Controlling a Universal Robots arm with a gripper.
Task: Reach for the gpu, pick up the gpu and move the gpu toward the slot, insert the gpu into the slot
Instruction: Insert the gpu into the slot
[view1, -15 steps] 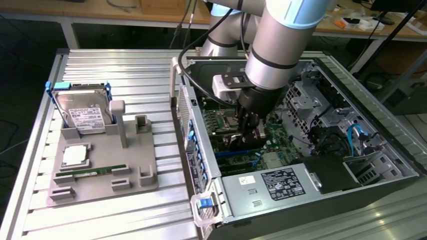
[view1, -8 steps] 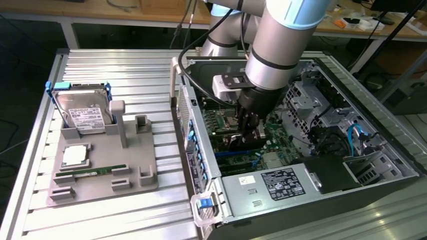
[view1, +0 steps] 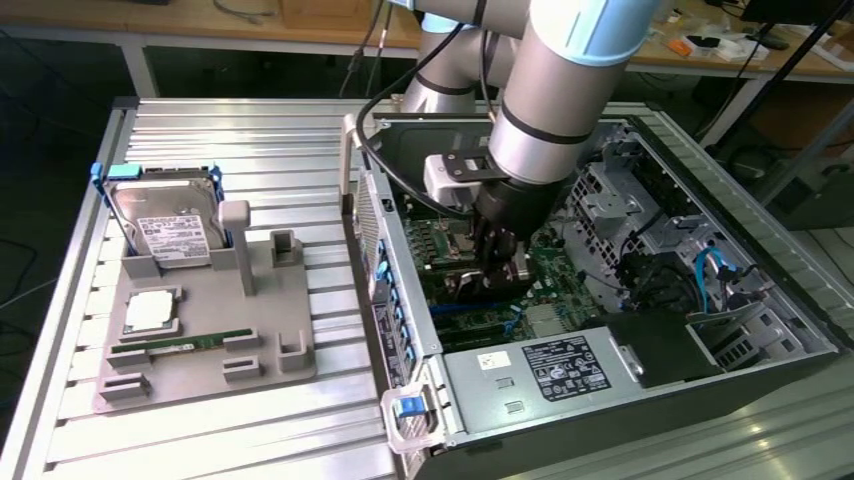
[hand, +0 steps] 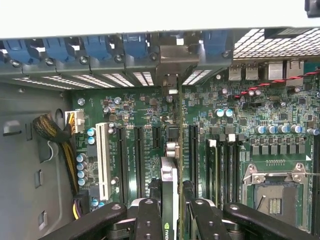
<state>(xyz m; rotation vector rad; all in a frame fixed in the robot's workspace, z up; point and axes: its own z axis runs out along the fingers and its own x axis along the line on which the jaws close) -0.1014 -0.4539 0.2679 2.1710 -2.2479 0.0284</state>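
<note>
While the arm reaches down into the open computer case (view1: 747, 335), the end effector (hand: 172, 212) is clenched on the gpu (hand: 169, 175), with a black finger (hand: 148, 217) pressed against each face of the card. The gpu stands on edge, low over the green motherboard (hand: 145, 112), and its length points toward the case's rear wall. Black slots (hand: 131, 160) run beside it, a white one (hand: 103, 160) lies farther off, and the square processor socket (hand: 272, 192) is on the card's other side. The card hides the slot beneath it, so I cannot tell whether its edge is seated. At the exterior view's left, a grey fixture (view1: 274, 345) on the slatted desk (view1: 240, 140) holds an upright hard drive (view1: 163, 228) and a flat memory stick (view1: 180, 343).
</note>
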